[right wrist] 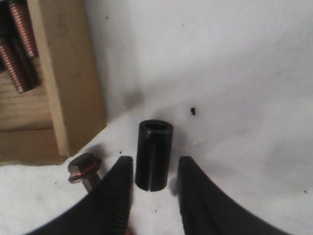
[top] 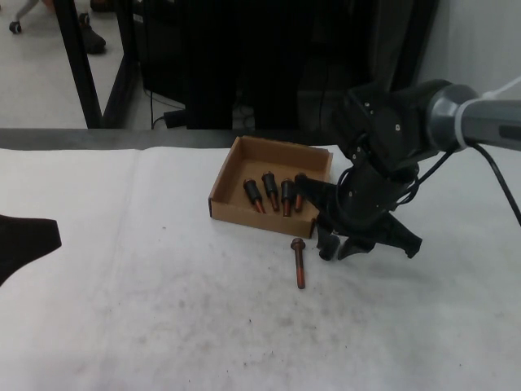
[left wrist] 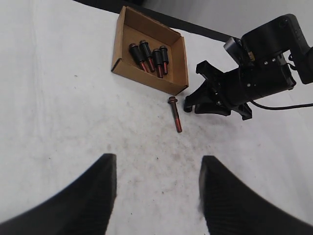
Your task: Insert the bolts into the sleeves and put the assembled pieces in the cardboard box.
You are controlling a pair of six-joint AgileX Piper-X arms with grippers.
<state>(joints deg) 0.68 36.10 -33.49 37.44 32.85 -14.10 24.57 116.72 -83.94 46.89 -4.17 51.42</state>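
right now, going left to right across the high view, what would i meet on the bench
left arm at the edge → cardboard box → loose bolt, lying in front of the box's right end → right gripper

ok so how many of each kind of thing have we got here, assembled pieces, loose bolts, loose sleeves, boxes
assembled pieces, all in the box: 4
loose bolt: 1
loose sleeve: 1
cardboard box: 1
total: 7
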